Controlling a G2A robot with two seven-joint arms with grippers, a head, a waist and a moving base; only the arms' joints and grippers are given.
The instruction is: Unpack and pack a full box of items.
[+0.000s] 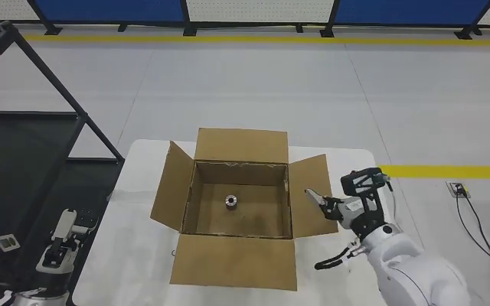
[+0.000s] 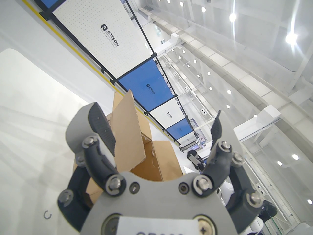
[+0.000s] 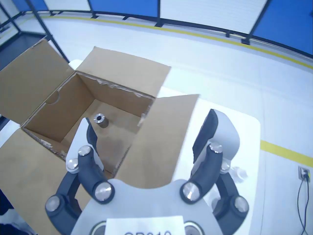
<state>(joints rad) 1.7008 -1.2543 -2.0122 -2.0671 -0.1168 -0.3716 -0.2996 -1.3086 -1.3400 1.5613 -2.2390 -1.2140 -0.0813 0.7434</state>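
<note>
Cardboard box sits open on the worktop, all four flaps splayed. A small metal cylinder stands upright on its floor, bore facing up, near the middle and a little toward the far wall. The right gripper hovers above the right-hand flap, jaws wide and holding nothing. From there the cylinder lies inward past the flap and wall, and well below. The left gripper, jaws also wide and unladen, sits low beyond the box's opposite side. The right arm looks nearer, and a straight-down reach would suit the vertical axis.
</note>
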